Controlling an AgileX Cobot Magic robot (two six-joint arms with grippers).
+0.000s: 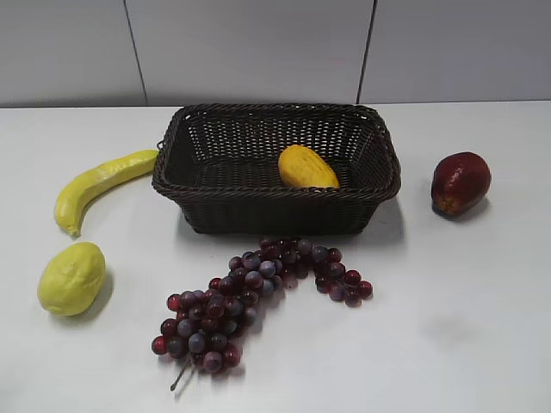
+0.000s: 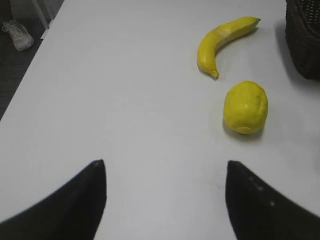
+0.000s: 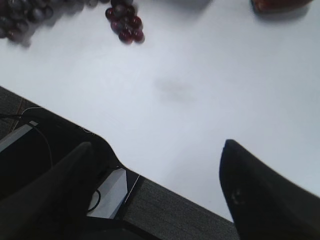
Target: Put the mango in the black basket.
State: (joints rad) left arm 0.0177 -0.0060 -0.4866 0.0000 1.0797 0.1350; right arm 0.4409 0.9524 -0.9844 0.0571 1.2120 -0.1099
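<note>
Ahead of the left end effector (image 2: 165,200), the lemon (image 2: 245,107) lies right, the banana (image 2: 222,41) beyond it; the mango (image 1: 306,168) lies in the black basket (image 1: 215,163).

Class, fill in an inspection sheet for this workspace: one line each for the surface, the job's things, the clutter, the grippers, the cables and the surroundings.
Surface: white table, faint smudge near the right front.
Job's things: mango lies inside the black basket, toward its right side.
Clutter: banana and lemon left of the basket; grapes in front; dark red fruit to the right.
Grippers: left gripper open and empty; right gripper open and empty, over the table's front edge.
Cables: thin cable below the table edge.
Surroundings: pale panelled wall; a shoe on the floor.
</note>
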